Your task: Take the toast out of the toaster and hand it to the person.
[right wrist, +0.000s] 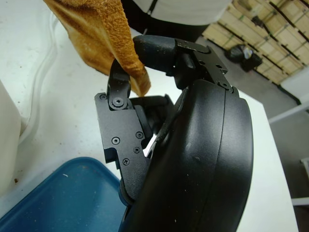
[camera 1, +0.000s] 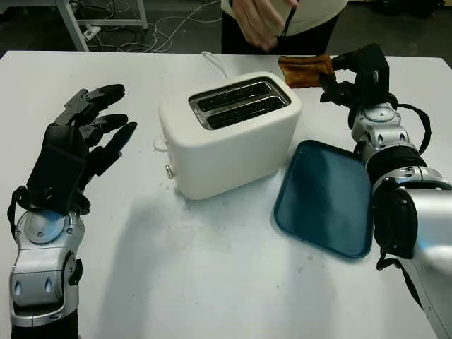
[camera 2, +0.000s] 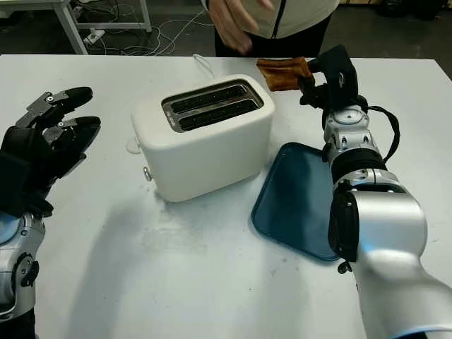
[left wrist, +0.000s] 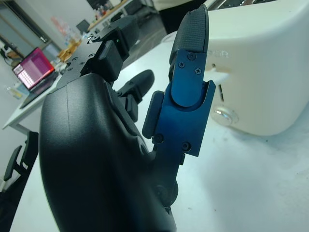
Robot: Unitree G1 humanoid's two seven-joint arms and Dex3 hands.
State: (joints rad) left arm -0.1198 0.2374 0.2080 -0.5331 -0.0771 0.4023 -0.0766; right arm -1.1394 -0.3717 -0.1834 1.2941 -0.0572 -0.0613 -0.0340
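Note:
A cream two-slot toaster [camera 1: 229, 134] stands in the middle of the white table, and its slots look dark. A slice of browned toast [camera 1: 304, 69] is held above the far right of the table, beyond the toaster. My right hand [camera 1: 353, 74] is shut on the toast [right wrist: 104, 41], pinching its right edge between the fingers [right wrist: 120, 77]. A person's hand [camera 1: 256, 21] hovers just above and left of the toast, a short gap away. My left hand [camera 1: 88, 134] is open, raised to the left of the toaster.
A dark blue tray [camera 1: 328, 196] lies on the table right of the toaster, under my right forearm. A white cord [camera 1: 215, 62] runs from behind the toaster toward the far edge. The person stands at the far side of the table.

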